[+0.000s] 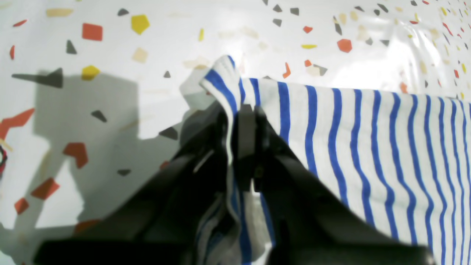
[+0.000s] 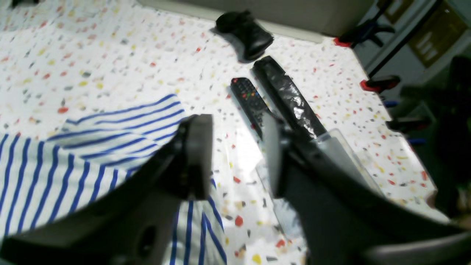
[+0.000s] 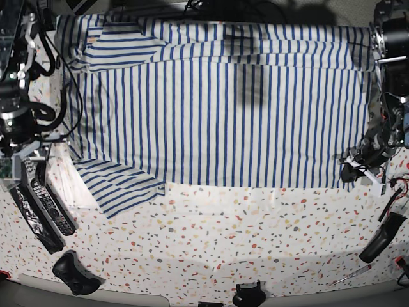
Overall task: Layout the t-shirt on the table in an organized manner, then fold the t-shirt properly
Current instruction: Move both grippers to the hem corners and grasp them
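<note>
With our left gripper (image 1: pixel 244 110) pinched on the t-shirt (image 3: pixel 217 102) hem corner and our right gripper (image 2: pixel 235 154) gaping empty, we should lift gently, keeping the cloth flat on the table (image 3: pixel 255 249).

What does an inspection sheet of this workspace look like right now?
Surface: table, speckled white, near part bare.
Job's things: t-shirt spread flat, one sleeve lying toward the near edge.
Clutter: remote control, black wrapped bar, game controller.
Grippers: left gripper shut on a t-shirt corner; right gripper open, high above the table, holding nothing.
Cables: dark cables over the shirt's edge.
Surroundings: clamps at the table edge.
</note>
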{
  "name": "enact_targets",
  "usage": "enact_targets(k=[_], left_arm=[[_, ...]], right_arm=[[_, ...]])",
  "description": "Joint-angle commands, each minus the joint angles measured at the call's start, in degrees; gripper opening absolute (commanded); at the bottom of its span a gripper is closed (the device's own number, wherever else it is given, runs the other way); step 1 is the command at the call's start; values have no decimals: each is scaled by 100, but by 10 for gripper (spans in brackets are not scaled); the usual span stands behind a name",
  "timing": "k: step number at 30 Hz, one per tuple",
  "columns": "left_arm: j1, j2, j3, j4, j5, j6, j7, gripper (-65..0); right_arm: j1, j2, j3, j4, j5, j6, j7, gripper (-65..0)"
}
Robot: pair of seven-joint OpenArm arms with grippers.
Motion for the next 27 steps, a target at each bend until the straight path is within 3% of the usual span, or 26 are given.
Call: enact_targets(k=[1,3,7,13,16,22,27], left_arm=[[-111,-63,-11,48,11,-39,11,-650],[-111,-48,-11,48,9,-35,13,-650],[-111,-50,-11,48,9,-24,13,-650],[-109,-48,-11,48,-9,-22,13,-650],[-109,-48,-11,48,-9,-22,-11,-650],[-109,-48,-11,48,-11,-22,-13,-650],[-109,-17,-11,48,-9,-22,-144,-650]], right_arm=[[164,160,22,-146,103,0,96,-363],[507,334,-74,-702,396,251,39,-345],[1384,684,-490,-1912,1069,809,-643,-345],[2717,723,-1078,-3593,1921,1606,-1687,-346],[3399,723,-1443,-4422,1987,1742,-2120,-346],[4640,719,-2131,-6059,1932,1810,-2221,-346],[5532,533,-2734,-7324,1237,1939,-2343,-347]])
